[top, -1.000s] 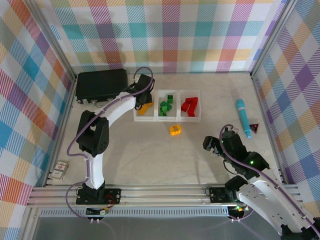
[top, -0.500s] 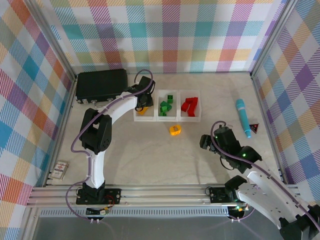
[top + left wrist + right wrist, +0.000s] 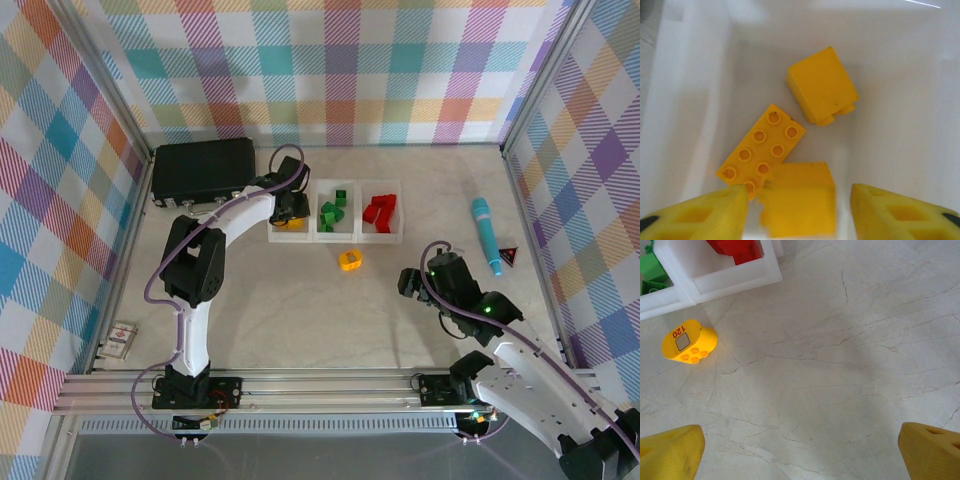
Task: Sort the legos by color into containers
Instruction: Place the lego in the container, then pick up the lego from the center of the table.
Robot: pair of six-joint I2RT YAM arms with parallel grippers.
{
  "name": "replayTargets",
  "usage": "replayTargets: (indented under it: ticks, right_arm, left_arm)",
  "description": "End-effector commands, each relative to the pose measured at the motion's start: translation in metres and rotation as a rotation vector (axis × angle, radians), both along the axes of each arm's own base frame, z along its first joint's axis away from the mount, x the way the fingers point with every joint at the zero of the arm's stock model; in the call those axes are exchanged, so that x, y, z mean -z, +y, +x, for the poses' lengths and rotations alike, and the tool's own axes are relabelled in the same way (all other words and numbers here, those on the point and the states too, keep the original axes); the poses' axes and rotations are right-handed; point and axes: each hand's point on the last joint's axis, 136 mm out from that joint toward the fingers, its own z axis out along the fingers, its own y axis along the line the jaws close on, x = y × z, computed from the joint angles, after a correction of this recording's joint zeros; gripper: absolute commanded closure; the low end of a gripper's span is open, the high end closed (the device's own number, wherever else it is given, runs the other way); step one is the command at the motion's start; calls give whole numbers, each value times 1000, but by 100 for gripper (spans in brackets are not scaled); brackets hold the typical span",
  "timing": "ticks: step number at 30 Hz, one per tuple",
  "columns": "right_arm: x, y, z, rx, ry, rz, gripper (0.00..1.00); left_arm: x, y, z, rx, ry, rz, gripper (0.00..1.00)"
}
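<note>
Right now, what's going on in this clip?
The left gripper hangs over the left container, jaws apart around a blurred yellow brick, above two more yellow bricks. Green legos and red legos sit in the neighbouring containers. The right gripper is open over the table, near a lone yellow piece.

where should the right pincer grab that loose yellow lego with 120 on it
Likely from straight above, at its middle, one finger on the studded side and one on the opposite side: the yellow lego lies tipped on the table, printed face up, studs sideways, and one end is rounded, so the ends might slip. It sits clear of the containers. The right pincer is open.
</note>
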Motion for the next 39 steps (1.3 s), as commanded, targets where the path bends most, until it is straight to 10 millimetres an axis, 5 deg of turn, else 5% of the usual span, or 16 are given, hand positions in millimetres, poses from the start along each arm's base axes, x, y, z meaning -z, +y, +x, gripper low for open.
replayTargets:
  ticks: [1, 10, 15, 21, 26, 34, 39]
  right_arm:
    - [-3, -3, -2, 15, -7, 16, 1]
    - [-9, -4, -8, 27, -4, 46, 1]
    - [-10, -5, -11, 36, -5, 64, 1]
    - [-10, 1, -12, 26, -2, 106, 1]
    - [-13, 0, -14, 19, -21, 114, 1]
    - [-17, -9, -25, 30, -49, 121, 1]
    - [-18, -18, -33, 42, -68, 114, 1]
  left_arm:
    - [5, 2, -5, 5, 29, 1, 33]
    - [-63, 7, -17, 45, -95, -4, 18]
    - [-92, 3, -55, 30, -135, 30, 10]
    - [-71, -34, -113, -15, -126, -49, 10]
    - [-53, -69, -143, -45, -139, -66, 7]
    - [-25, -133, -143, 68, -75, -51, 6]
    - [-20, -175, -140, 428, -97, -21, 6]
